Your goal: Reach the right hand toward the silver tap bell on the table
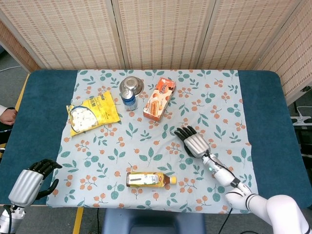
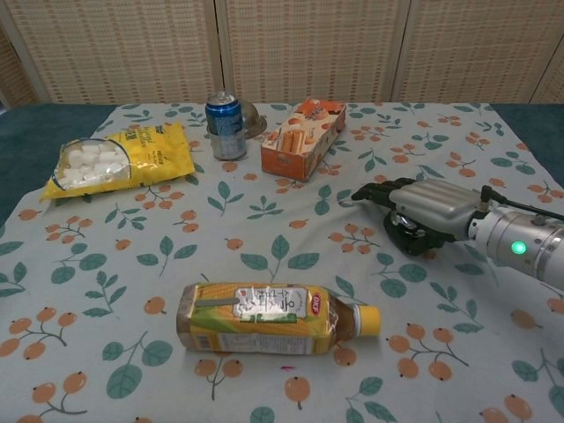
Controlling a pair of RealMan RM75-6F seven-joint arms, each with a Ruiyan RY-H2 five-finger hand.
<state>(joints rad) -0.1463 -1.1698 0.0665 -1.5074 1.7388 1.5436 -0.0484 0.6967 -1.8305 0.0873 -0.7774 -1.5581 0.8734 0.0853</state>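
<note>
On blue table [image 1: 48,97], leaf-print tablecloth [image 1: 214,107]; wicker screens [image 1: 161,29] behind.

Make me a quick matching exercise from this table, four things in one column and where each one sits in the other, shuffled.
Things:
1. tap bell
2. drink bottle
3. blue can
4. marshmallow bag

Places:
A. lying on its side at the near edge
B. under the right hand
C. far left on the cloth
D. upright in front of the metal bowl

Pairs: 1-B, 2-A, 3-D, 4-C
</note>
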